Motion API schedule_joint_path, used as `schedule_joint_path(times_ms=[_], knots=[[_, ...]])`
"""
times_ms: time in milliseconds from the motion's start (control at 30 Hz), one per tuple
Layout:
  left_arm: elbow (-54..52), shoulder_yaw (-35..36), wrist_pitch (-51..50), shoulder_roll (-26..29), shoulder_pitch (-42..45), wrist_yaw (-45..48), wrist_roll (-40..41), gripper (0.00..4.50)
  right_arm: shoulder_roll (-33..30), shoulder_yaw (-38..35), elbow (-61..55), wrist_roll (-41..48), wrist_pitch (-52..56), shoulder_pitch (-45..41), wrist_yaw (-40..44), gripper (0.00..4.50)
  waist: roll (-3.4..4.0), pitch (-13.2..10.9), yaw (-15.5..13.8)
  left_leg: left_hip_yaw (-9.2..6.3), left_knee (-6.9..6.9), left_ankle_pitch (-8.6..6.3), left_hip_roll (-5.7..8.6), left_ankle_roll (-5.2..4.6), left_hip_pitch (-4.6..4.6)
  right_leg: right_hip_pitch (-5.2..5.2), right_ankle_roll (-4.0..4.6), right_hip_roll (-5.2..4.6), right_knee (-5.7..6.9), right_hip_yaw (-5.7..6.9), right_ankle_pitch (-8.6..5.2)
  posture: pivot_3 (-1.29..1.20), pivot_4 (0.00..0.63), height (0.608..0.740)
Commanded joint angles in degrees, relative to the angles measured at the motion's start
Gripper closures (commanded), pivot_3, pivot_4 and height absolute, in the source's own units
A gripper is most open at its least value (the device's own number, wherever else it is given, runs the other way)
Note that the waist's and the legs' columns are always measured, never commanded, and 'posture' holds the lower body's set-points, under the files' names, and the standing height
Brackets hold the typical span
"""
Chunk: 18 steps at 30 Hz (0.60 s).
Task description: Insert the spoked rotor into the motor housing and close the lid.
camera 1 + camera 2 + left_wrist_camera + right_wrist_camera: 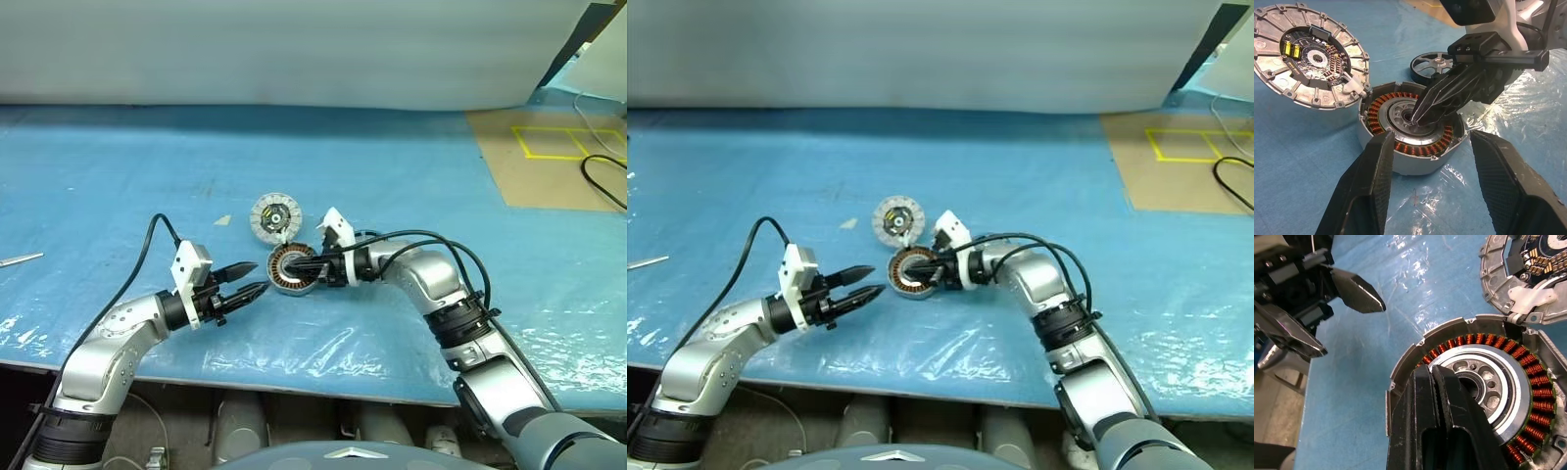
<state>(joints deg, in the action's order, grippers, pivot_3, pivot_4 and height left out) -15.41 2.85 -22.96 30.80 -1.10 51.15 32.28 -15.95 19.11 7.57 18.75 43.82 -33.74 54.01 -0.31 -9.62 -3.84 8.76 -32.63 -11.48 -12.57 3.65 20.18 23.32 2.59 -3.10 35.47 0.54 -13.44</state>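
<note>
Resting beside round copper-wound metal motor housing point(1413, 128): black silver-spoked rotor point(1436, 64), rigid, light; grip rim | right pincer point(1418, 113) together, tips in housing centre | left pincer point(246, 278) apart, empty, nearby

Motor housing point(1413, 142): matt grey cast metal, glossy copper windings. Lid point(1308, 54): dull cast metal. Spoked rotor point(1432, 66): black rim, brushed silvery spokes. Tabletop point(147, 166): glossy, wrinkled blue plastic sheet.

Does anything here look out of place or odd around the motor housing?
Yes. The right gripper, shut, pokes its tips into the centre of the motor housing, while the spoked rotor lies outside on the table. The lid lies open, hinged to the rim.
</note>
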Motion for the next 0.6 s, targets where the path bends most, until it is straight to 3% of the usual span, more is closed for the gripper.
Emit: schedule_joint_path(times_ms=[33,267,467,600], knots=[[-1.1,0.1,0.7,0.2,-0.2,0.3,-0.2,1.91,0.5,0.9,3.8,-3.2,-2.8,-0.7,-2.2,4.45,0.00,0.0,0.0,0.00,0.00,0.00,0.00,0.00,-0.02,-0.02,0.00,0.00,0.00,0.00,0.00,0.00,0.150,0.740],[-0.7,0.0,1.0,0.1,0.2,0.3,-0.5,1.91,-0.3,0.7,4.3,-1.2,2.0,-0.1,-0.6,4.45,-0.01,0.0,0.0,0.02,-0.01,0.00,0.01,0.00,-0.16,-0.13,0.00,0.00,0.02,-0.03,0.00,0.00,0.150,0.740],[0.0,-0.3,1.4,-0.3,0.9,0.3,-1.0,1.91,-2.6,6.4,5.4,-6.4,-1.3,1.7,-1.1,4.45,0.04,0.1,-0.1,0.02,0.00,0.00,0.08,0.00,-0.16,-0.17,0.00,-0.06,-0.03,-0.03,0.00,0.00,0.150,0.740],[0.3,-0.5,1.7,-0.3,1.2,0.4,-1.2,1.91,-0.5,4.1,8.5,-6.1,0.2,1.0,-4.0,4.45,0.03,0.3,0.0,0.02,0.02,0.00,0.09,-0.01,-0.30,-0.29,-0.01,-0.07,-0.03,-0.05,-0.01,0.00,0.150,0.740]])
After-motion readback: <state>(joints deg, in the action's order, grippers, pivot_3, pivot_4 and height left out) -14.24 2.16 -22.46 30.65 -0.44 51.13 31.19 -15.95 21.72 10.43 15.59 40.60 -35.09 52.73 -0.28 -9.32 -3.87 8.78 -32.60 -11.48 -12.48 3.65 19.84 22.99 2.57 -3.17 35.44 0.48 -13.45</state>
